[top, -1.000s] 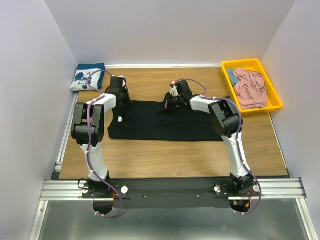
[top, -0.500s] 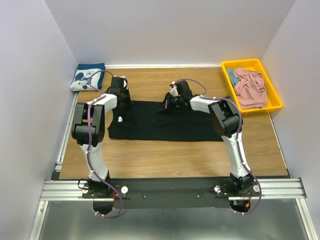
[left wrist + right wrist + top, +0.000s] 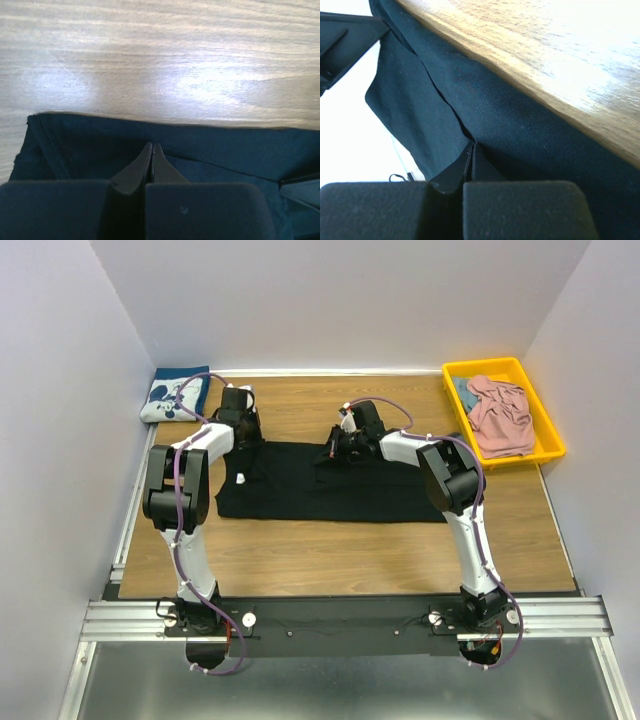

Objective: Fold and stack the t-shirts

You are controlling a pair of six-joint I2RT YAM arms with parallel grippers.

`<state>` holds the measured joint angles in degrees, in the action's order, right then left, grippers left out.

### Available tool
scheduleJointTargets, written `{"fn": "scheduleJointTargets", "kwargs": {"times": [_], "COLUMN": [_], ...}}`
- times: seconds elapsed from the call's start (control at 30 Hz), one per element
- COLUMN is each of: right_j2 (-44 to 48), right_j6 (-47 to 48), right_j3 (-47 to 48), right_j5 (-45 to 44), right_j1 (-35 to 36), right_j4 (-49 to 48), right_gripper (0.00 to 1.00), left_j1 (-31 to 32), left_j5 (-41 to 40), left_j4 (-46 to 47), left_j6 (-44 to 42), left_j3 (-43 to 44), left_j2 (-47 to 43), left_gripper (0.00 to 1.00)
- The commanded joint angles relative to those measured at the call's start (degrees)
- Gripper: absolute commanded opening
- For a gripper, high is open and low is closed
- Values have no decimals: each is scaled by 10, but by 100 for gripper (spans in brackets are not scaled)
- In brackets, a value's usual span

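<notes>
- The left gripper (image 3: 151, 146) is sitting a touch farther back than a second ago, easing toward the far hem of the black shirt (image 3: 330, 495); its cable loop is arching higher too.
- Its fingers are pressing tightly together, seemingly pinching cloth just inside that hem, near the shirt's far-left corner.
- The right gripper (image 3: 472, 145) is not moving; it is clamping a ridge of the same shirt at the middle of the far hem.
- The shirt is lying as a wide, part-folded band across the table (image 3: 330, 550), with cloth bunching under the right gripper.
- Judging from this, both arms are getting set to carry the far edge over in the next fold; the small shift is probably just taking up slack.
- The navy shirt (image 3: 172, 398) is waiting, folded, beyond the black shirt's far-left corner.
- The pink shirt (image 3: 498, 415) is lying crumpled in a yellow tray (image 3: 553, 435) off its far-right corner.
- No writing is readable; the navy shirt is showing only its white mouse print.
</notes>
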<state>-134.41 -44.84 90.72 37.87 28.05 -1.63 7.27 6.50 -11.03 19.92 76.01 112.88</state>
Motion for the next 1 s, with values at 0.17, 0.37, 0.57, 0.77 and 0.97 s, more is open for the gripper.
{"fn": "scheduleJointTargets", "kwargs": {"times": [0.17,0.37,0.57,0.77,0.97], "right_j2": [27,51,69,80,90], "right_j6": [31,55,90,127,162], "right_j3": [-5,-18,-16,-16,-27], "right_j5": [-18,-49,-70,-79,-91], "right_j1": [6,6,5,5,6], "right_j4": [-1,0,5,12,43], "right_gripper": [1,1,1,1,1], "left_j1": [2,3,3,3,2], "left_j5": [22,34,47,47,67], "left_j4": [21,35,50,66,105], "left_j6": [-16,-20,-23,-25,-25], "left_j3": [32,34,20,2,-28], "left_j2": [-35,-36,-42,-53,-63], "left_gripper": [0,0,0,0,0]}}
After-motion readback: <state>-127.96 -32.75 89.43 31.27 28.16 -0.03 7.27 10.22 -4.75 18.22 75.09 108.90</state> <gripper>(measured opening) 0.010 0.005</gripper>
